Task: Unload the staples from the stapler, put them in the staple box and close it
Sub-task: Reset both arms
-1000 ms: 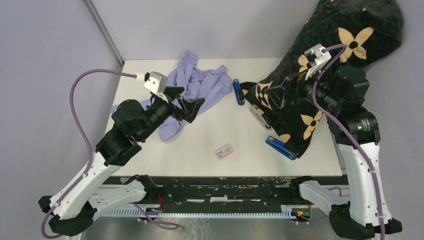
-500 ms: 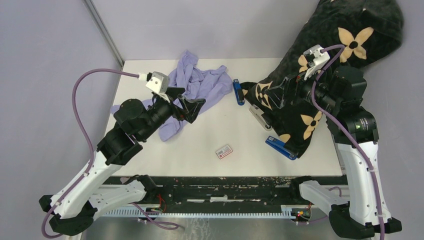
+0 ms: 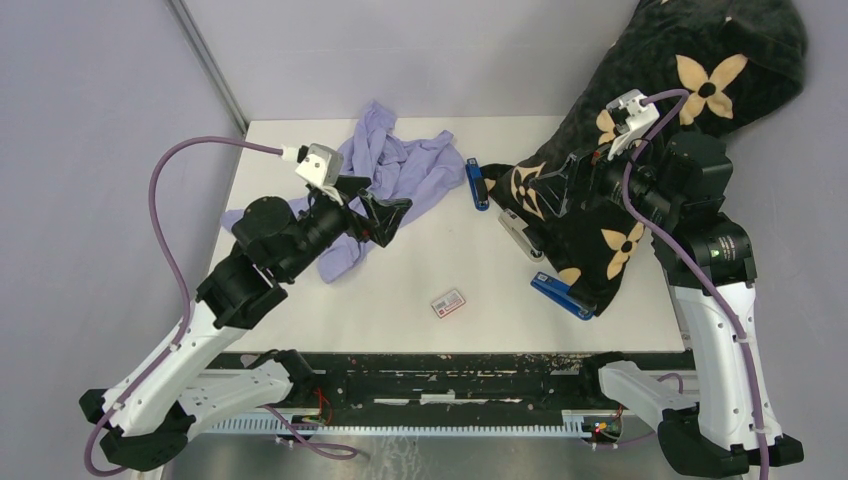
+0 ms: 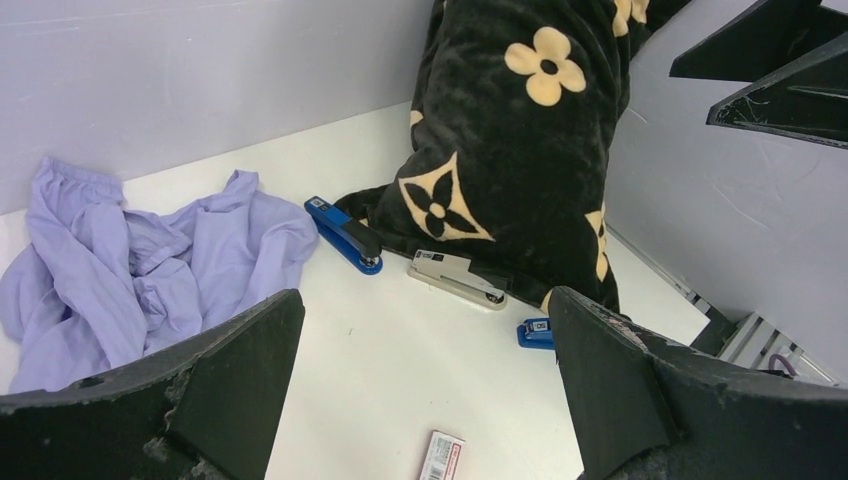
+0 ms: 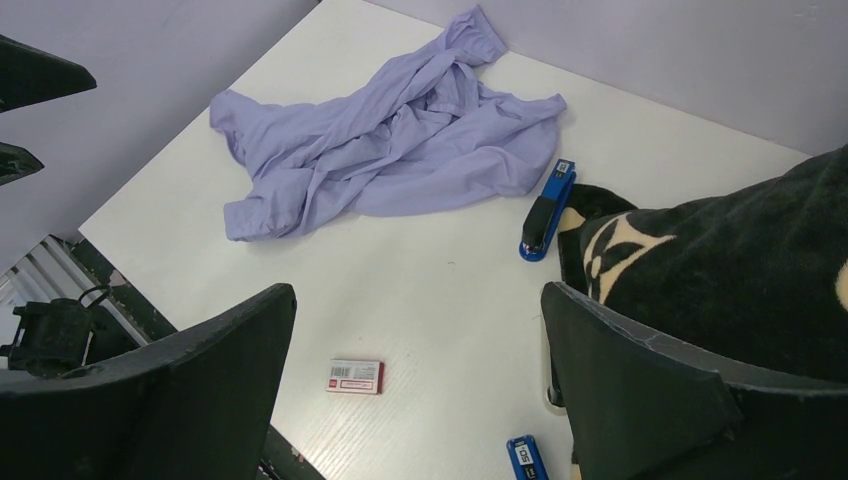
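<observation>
Three staplers lie along the edge of a black flowered blanket: a blue stapler at the back, a grey stapler in the middle and another blue stapler nearest. The left wrist view shows the same blue stapler, grey stapler and near blue stapler. No staples are in view. My left gripper hangs open above the purple cloth's edge, left of the staplers. My right gripper hangs open above the blanket, high over the grey stapler. Both hold nothing.
A crumpled purple cloth covers the back left of the white table. A small red-and-white box lies near the front edge, also seen as the box in the right wrist view. The blanket drapes over the right side.
My left arm has crept slightly to the right above the cloth. The right arm has barely shifted. Both grippers stay open.
</observation>
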Robot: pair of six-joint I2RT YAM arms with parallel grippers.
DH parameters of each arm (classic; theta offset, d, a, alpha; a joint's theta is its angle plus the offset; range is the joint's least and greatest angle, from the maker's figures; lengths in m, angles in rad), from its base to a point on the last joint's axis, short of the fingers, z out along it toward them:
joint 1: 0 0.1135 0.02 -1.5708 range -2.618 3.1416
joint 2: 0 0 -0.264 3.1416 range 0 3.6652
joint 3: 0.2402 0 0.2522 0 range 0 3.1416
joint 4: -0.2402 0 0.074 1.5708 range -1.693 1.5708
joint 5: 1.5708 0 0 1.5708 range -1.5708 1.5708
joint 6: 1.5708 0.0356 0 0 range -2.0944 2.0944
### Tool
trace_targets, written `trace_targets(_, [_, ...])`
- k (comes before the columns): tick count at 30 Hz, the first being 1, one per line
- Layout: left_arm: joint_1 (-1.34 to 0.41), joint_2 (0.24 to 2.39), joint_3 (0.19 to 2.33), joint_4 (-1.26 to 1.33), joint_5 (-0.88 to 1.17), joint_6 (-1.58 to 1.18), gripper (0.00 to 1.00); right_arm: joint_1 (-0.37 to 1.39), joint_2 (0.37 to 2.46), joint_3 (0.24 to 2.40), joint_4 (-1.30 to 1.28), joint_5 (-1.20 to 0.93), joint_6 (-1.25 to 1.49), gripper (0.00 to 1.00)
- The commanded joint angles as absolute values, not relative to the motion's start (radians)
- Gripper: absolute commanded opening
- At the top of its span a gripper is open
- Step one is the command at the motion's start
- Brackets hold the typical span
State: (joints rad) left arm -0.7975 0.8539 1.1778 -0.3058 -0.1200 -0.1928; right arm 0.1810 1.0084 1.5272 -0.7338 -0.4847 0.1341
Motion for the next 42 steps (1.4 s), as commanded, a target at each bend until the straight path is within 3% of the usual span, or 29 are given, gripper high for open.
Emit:
trace_targets(1, [-0.789,0.856,1.178,-0.281,-0.1,-0.138,0.99,0.177,0.994,1.532,-0.68,-0.472,0.145,1.0])
trace_targets(42, [-0.779,0.861,1.183,-0.288,-0.08,-0.139,0.99,0.176,0.994,1.531,-0.678,-0.454,0.131,1.0])
